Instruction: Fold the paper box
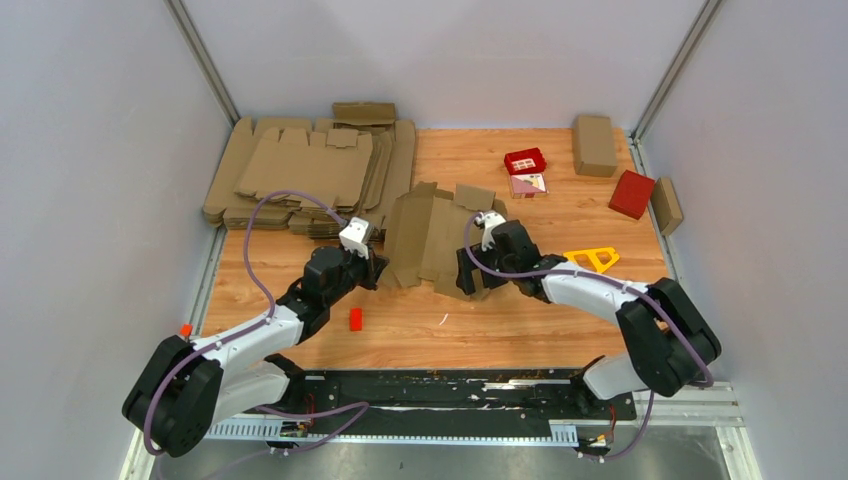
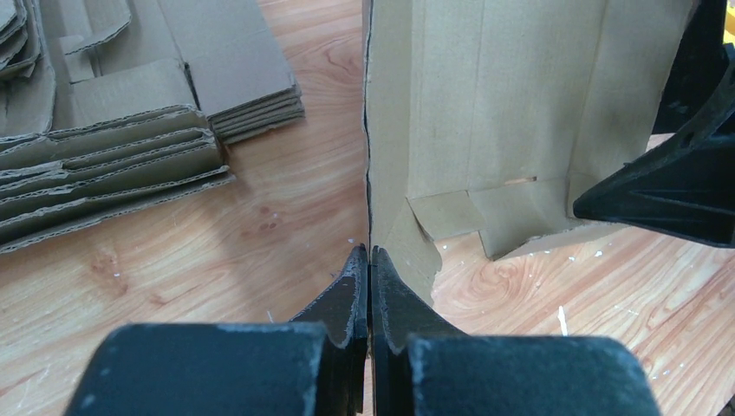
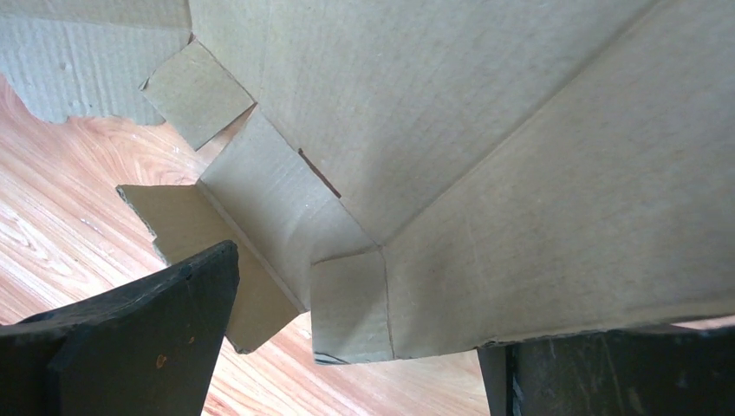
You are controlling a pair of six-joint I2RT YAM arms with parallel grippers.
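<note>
The paper box [image 1: 430, 235] is a brown cardboard sheet with flaps, partly raised off the wooden table between both arms. My left gripper [image 1: 378, 268] is shut on its left edge; in the left wrist view the thin edge of the paper box [image 2: 485, 113] runs straight down into the closed gripper [image 2: 370, 251]. My right gripper [image 1: 472, 280] stands open at the sheet's near right corner. In the right wrist view a folded corner of the paper box [image 3: 485, 147] hangs in the open right gripper [image 3: 368, 303], apart from the left finger and lying over the right one.
A pile of flat cardboard sheets [image 1: 300, 170] lies at the back left. Red boxes [image 1: 525, 160] [image 1: 631, 193], folded brown cartons [image 1: 594, 145] [image 1: 667, 205] and a yellow triangular frame [image 1: 592, 258] sit at the right. A small red piece [image 1: 355, 319] lies near the left arm.
</note>
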